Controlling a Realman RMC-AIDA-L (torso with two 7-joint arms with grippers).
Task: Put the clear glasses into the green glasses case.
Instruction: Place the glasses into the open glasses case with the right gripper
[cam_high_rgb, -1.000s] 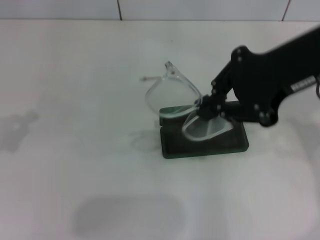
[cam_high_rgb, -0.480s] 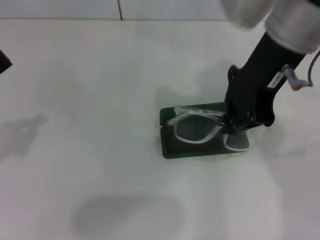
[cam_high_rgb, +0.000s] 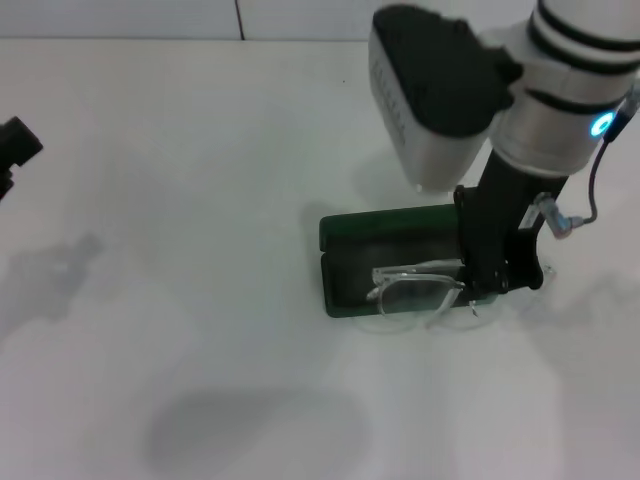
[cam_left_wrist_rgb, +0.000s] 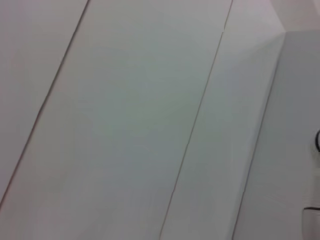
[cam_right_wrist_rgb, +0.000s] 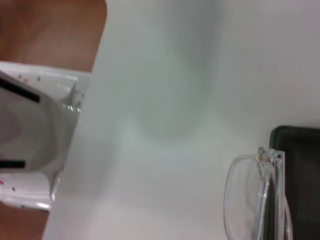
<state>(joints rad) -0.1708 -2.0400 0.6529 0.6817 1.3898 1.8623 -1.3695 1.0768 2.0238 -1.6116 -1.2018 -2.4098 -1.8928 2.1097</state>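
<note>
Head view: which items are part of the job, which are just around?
Job:
- glasses, lying across the case's near edge
- case, open
- right hand, at the case's right end

Just around:
- table
- left hand, moving in from the picture's left edge

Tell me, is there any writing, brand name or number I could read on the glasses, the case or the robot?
No readable text anywhere.
green glasses case: no lettering can be made out.
clear glasses: no markings visible.
right gripper: no legible label; the arm shows only a blue light.
</note>
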